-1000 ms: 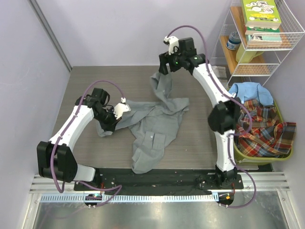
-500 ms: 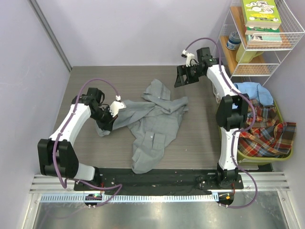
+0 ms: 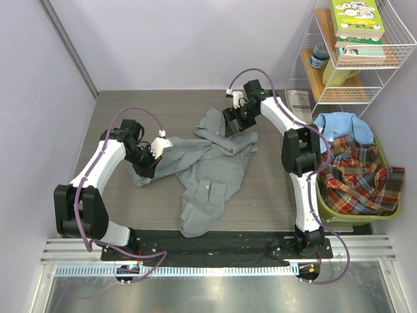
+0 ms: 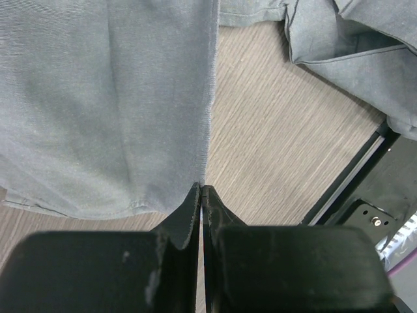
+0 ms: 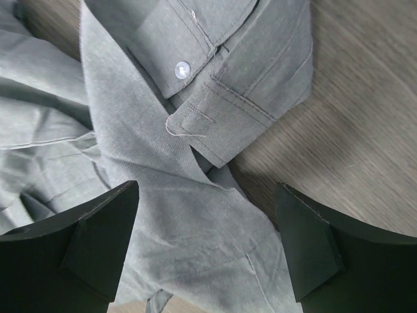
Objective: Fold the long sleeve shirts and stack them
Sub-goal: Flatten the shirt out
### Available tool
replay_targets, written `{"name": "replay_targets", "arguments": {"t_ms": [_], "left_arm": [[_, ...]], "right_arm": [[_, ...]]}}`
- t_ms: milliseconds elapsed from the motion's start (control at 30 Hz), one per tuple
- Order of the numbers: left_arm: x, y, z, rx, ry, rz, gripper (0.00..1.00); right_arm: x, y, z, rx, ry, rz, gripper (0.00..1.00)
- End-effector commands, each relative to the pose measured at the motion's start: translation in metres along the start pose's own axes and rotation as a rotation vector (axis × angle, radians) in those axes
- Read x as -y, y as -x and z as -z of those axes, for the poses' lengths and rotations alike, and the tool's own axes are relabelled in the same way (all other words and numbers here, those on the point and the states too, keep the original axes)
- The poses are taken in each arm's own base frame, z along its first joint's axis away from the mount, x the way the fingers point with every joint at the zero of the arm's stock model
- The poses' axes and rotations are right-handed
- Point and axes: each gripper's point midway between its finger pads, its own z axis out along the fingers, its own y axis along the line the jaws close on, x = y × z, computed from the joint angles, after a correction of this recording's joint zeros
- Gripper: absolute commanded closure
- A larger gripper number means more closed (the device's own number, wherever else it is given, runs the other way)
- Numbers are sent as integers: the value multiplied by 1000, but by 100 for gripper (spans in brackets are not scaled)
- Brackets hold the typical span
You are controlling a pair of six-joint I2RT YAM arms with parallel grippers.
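A plain grey long sleeve shirt (image 3: 212, 166) lies crumpled across the middle of the wooden table. My left gripper (image 3: 148, 164) is at its left end. In the left wrist view that gripper (image 4: 201, 189) is shut on the shirt's edge, and the cloth (image 4: 98, 98) stretches away from its tips. My right gripper (image 3: 233, 122) hovers low over the shirt's far part. In the right wrist view it (image 5: 205, 218) stands open, with a buttoned cuff (image 5: 221, 124) and folded sleeve cloth beneath and nothing between its fingers.
A green basket (image 3: 352, 218) at the right edge holds a red-green plaid shirt (image 3: 361, 179) and a light blue shirt (image 3: 339, 124). A white wire shelf (image 3: 355, 88) with books stands at the back right. A black base strip (image 3: 215, 244) runs along the near edge.
The right gripper let go of the raised sleeve, which dropped onto the table. It swung right, then came back low over the shirt with its jaws wider. The left arm barely moved.
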Motion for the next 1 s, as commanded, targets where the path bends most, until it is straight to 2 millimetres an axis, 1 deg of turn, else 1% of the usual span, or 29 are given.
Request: {"name": "replay_targets", "arguments": {"t_ms": [0,100,133,167,233,267,300,333,367,400,467,500,567,600,667,700,733,767,800,833,867,900,967], "left_arm": [[-8,6,1,18,32,0,100],[-12,6,1,15,41,8,100],[-14,6,0,14,46,21,100],[-17,6,-1,13,49,31,100],[-23,6,1,21,56,65,100],[-26,6,3,27,59,79,100],[-31,9,5,34,66,92,100],[-37,7,10,45,79,118,100],[-37,8,12,54,71,130,100],[-41,11,17,70,80,137,100],[-40,14,21,85,80,135,100],[-45,10,27,91,98,158,100],[-43,10,29,98,99,150,100],[-41,10,28,102,95,153,100],[-41,10,27,108,94,156,100],[-41,10,26,107,93,158,100],[-41,9,25,105,90,163,100],[-42,9,25,106,90,164,100],[-41,9,24,104,88,166,100],[-41,10,24,107,89,167,100],[-41,10,24,107,89,167,100],[-41,9,24,103,89,167,100],[-42,9,25,100,96,163,100]], "right_arm": [[8,1,-8,-7,-92,58,9],[7,-9,-15,-46,-80,67,10],[5,-13,-16,-59,-68,63,13],[4,-15,-16,-66,-57,65,27],[-1,-19,-13,-84,-36,69,62],[-3,-17,-8,-83,-35,74,78],[-4,-15,-4,-80,-36,77,97],[-4,-15,1,-78,-36,76,99],[-7,-8,13,-53,-31,83,99],[-8,-6,20,-40,-26,80,99],[-7,5,39,10,-24,67,99],[-9,13,53,43,-31,72,99],[-10,23,64,80,-40,66,99],[-13,32,72,115,-49,78,99],[-15,36,70,132,-69,42,99],[-14,41,68,147,-89,35,99],[-12,38,57,125,-93,20,78],[-15,43,53,126,-109,29,66],[-15,44,46,126,-115,0,55],[-14,42,35,113,-113,-14,39],[-18,43,28,111,-118,-17,4],[-19,46,22,121,-125,-32,0],[-21,45,12,115,-133,-40,0]]}}
